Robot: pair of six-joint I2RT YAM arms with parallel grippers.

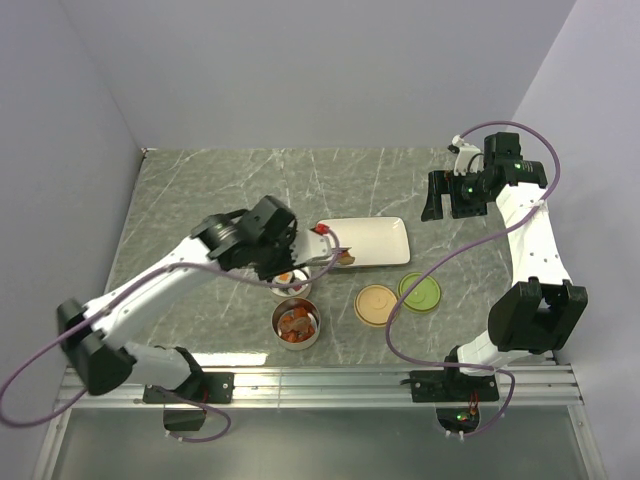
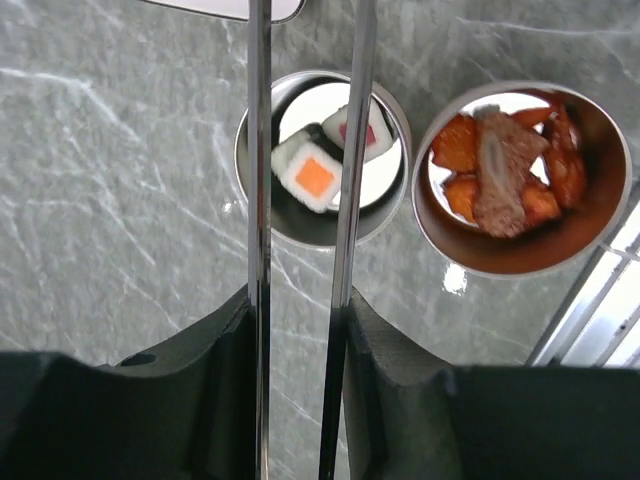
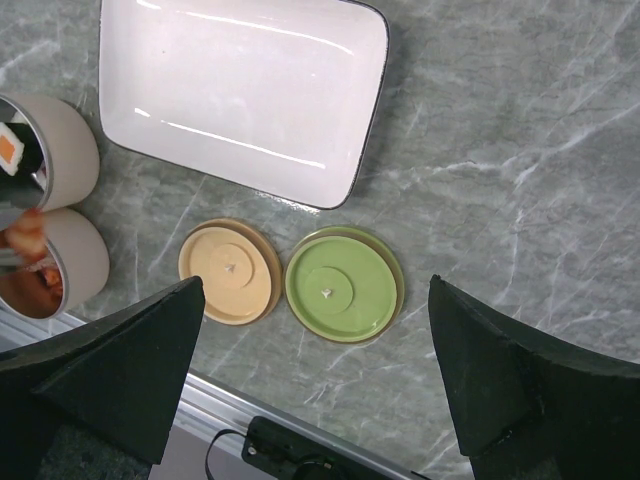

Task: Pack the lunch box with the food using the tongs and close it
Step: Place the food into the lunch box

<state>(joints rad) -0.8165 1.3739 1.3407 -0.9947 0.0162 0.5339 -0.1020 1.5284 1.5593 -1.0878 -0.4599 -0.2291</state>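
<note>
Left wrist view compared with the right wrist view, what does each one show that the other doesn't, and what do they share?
Only the left wrist view: the left gripper clamped on the tongs, and a full look at the sushi pieces in the far container and the orange-red chunks in the near container. Only the right wrist view: the tan lid and green lid, side by side. Shared: the tongs, both containers, the white tray (just a corner from the left wrist) and the marbled table.
</note>
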